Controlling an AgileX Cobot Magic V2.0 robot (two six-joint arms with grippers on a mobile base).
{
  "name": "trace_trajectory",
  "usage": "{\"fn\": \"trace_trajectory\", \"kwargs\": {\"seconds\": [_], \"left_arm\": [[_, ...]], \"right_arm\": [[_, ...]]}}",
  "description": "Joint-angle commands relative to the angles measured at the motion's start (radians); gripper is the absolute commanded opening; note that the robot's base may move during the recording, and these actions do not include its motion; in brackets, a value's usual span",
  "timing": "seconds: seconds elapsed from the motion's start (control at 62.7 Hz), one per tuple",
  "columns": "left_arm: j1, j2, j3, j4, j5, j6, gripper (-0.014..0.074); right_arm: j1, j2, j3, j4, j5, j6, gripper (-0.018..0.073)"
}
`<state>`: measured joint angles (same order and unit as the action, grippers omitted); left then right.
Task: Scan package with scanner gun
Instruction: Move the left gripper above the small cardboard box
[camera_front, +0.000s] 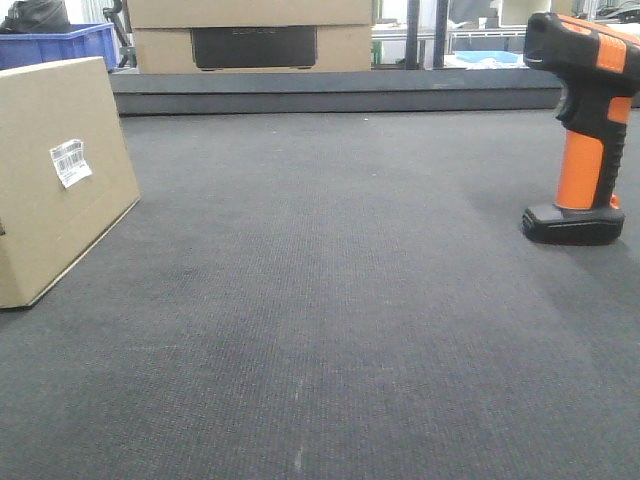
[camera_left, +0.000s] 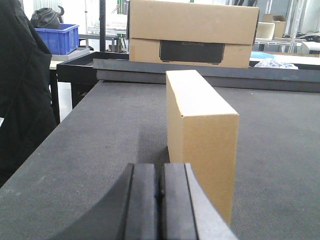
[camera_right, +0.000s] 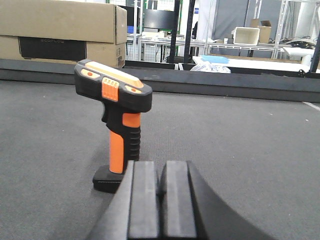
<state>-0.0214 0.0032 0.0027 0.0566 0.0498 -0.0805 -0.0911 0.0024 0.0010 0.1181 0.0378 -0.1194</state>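
1. On the left side of the grey mat (camera_front: 330, 300), the package (camera_front: 55, 180) stands upright on a narrow edge. Its white label (camera_front: 70, 162) is on the broad face turned toward the middle.
2. Well apart from it, on the mat's right side, the scanner (camera_front: 585, 130) stands upright on its black base.
3. Low before the package's narrow end, the left claw (camera_left: 161, 172) has its fingers pressed together, gripping nothing.
4. Near the scanner's base, the right claw (camera_right: 161, 170) is likewise pressed together and empty.
5. Beyond the mat's far rim, two larger cardboard boxes (camera_front: 250, 35) are stacked, with a blue crate (camera_front: 60, 45) to their left.
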Motion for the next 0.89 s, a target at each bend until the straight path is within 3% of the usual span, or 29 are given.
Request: {"fn": "trace_trajectory", "kwargs": {"seconds": [0.0,0.303,0.495,0.638,0.75,0.877], "left_arm": [[0.000,-0.003,-0.003,0.002,-0.015,-0.002,-0.0092],[-0.002,-0.003,-0.003,-0.003,-0.090,-0.002,-0.0092],[-0.002,0.039,-0.222,-0.003,0.214,-0.002,-0.0092],[-0.002,0.190,-0.410,-0.003,0.401,-0.002,-0.0092],[-0.002,0.339,-0.571,-0.003,0.615,-0.002,-0.0092],[-0.002,0.449,-0.676,-0.003,0.660,-0.002,-0.0092]], "right_arm": [[-0.005,-0.002,-0.001,-0.007,-0.023,-0.003,-0.0162],[-0.005,-0.002,-0.001,-0.007,-0.023,-0.003,-0.0162],[-0.005,-0.002,-0.001,-0.007,-0.023,-0.003,-0.0162],[-0.005,-0.002,-0.001,-0.007,-0.023,-0.003,-0.0162],[-0.005,-0.002,-0.001,-0.007,-0.023,-0.003,-0.0162],[-0.005,-0.002,-0.001,-0.007,-0.023,-0.003,-0.0162]]}}
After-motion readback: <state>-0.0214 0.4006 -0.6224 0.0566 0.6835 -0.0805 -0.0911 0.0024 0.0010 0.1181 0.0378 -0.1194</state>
